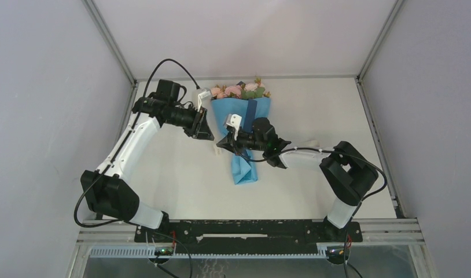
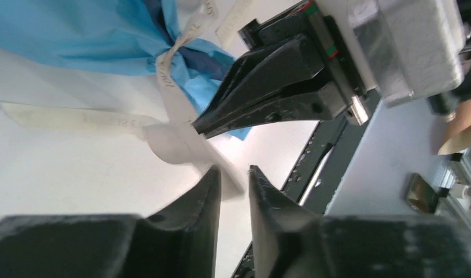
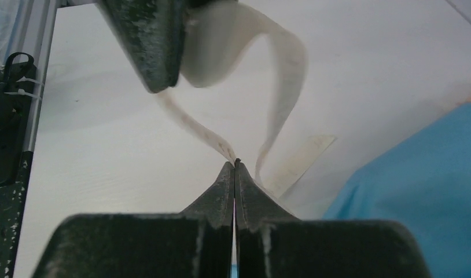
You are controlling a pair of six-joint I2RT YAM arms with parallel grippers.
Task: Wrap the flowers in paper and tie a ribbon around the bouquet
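Item under inspection: the bouquet (image 1: 243, 165), a light-blue paper cone topped with pink blooms, lies flat on the white table (image 1: 326, 110) at mid-width, towards the far edge. Its long axis runs from far edge to near edge. The pale pink and peach flowers (image 1: 239, 91) with green leaves point at the far edge, and the tapered tip points at the near edge. The thin light-blue paper (image 1: 221, 110) encloses the stems; a darker navy strip (image 1: 251, 110) runs down its middle. The narrow cream ribbon with small dark lettering (image 2: 164, 69) is cinched round the gathered paper. One tail lies flat on the table beside the cone, and a further length rises in a loose loop between the two grippers. The black two-finger right gripper (image 3: 234, 165) reaches across the cone from the right. Its jaws are fully closed, and a strand of the ribbon is pinched at the very tips. The black two-finger left gripper (image 2: 233, 176) is on the bouquet's left side, close to the right gripper's tips. Its jaws stand narrowly apart with a clear slit between them. A blurred pale stretch of ribbon runs up to that slit; whether the pads touch it cannot be determined. In the right wrist view the ribbon loop emerges from behind one left finger (image 3: 146, 40).
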